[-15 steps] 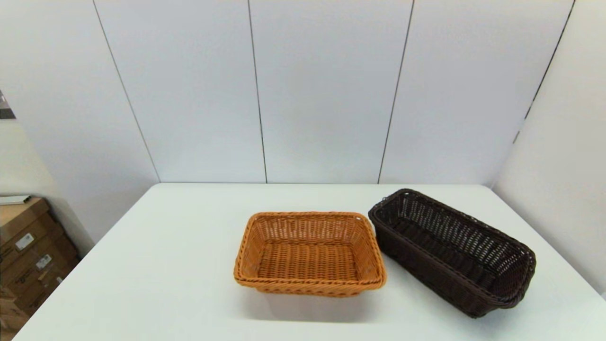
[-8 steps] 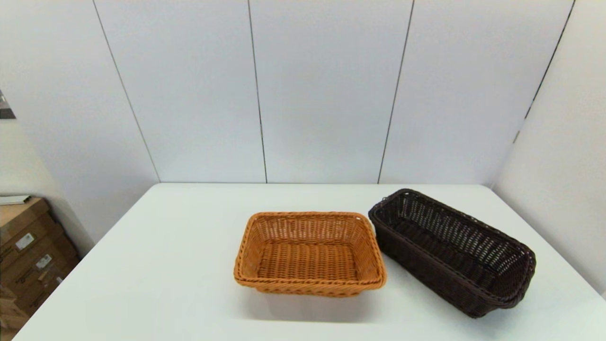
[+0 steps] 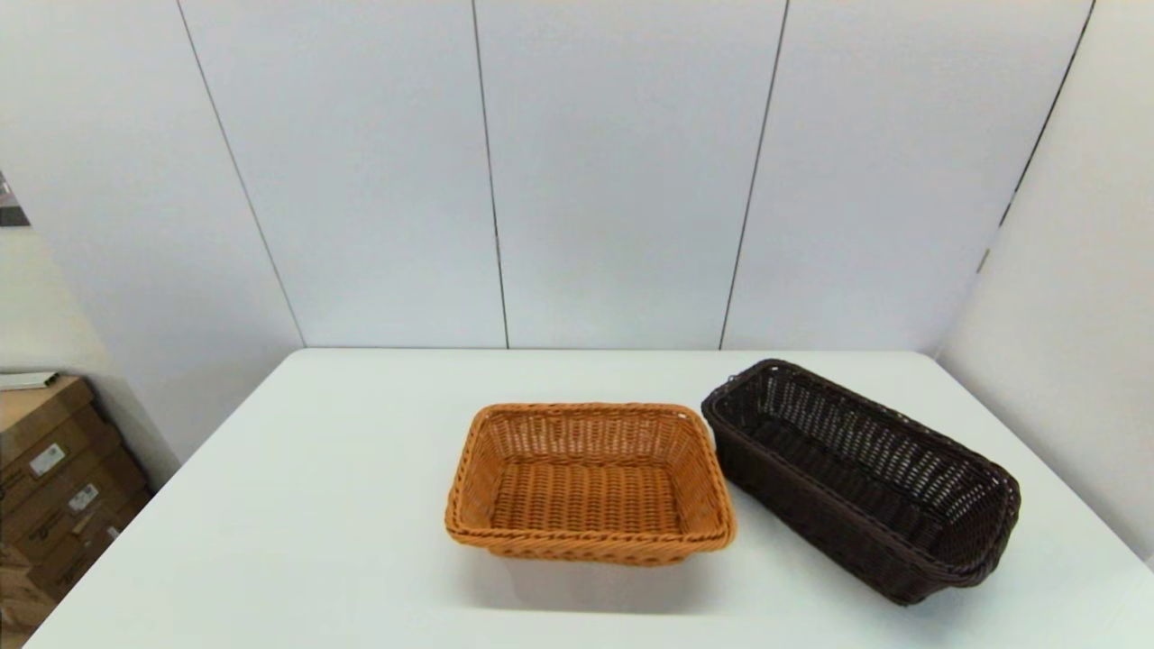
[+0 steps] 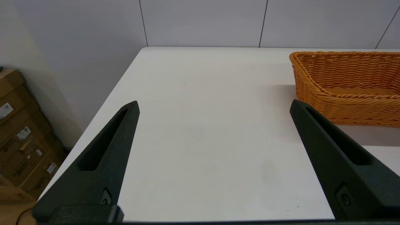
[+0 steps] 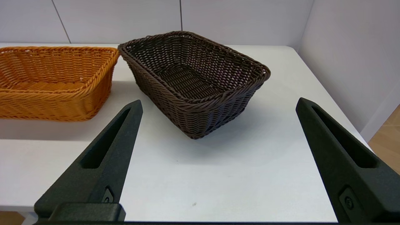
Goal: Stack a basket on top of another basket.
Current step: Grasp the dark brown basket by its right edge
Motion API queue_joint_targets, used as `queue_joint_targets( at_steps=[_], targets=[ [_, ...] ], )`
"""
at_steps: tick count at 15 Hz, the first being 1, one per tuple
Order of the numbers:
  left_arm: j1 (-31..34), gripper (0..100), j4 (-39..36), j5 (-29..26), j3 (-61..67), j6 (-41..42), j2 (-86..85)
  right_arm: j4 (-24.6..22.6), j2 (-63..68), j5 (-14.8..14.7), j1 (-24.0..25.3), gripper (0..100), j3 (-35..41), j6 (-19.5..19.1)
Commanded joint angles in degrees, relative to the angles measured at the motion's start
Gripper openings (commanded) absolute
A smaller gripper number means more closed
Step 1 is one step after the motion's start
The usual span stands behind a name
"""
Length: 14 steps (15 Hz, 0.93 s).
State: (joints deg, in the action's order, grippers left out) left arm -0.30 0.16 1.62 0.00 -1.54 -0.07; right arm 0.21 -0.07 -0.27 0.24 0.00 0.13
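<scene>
Off the table's [image 3: 297, 505] left edge I see stacked cardboard boxes [image 3: 54, 491] on the floor. My left gripper [image 4: 214, 107] hangs over the near left part of the table, left of the orange basket [image 3: 588, 482], fingers spread wide, holding nothing and touching nothing. The orange basket sits upright near the table's middle, nothing inside it. Just to its right sits the dark basket [image 3: 861, 478], angled, its far left corner close beside the orange basket's right rim; I cannot tell whether they touch. It too is upright on the table, not stacked. My right gripper [image 5: 218, 104] hangs over the near edge facing the dark basket, fingers spread wide, holding nothing, short of the wicker.
</scene>
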Motion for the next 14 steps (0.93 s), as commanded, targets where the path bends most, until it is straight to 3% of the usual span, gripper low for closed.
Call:
queue_joint_targets(
  at_steps=[1,4,11,14],
  targets=[
    [0.0,100,0.0,0.0,0.0,0.0,0.0,-1.0,0.0,-0.3,0.0,100,-2.0,0.1],
    [0.0,100,0.0,0.0,0.0,0.0,0.0,2.4,0.0,-0.2,0.0,100,-10.1,-0.1],
    [0.0,100,0.0,0.0,0.0,0.0,0.0,26.7,2.0,1.2,0.0,100,-22.9,-0.1],
    [0.0,100,0.0,0.0,0.0,0.0,0.0,30.4,10.0,0.8,0.0,100,-27.9,0.1]
  ],
)
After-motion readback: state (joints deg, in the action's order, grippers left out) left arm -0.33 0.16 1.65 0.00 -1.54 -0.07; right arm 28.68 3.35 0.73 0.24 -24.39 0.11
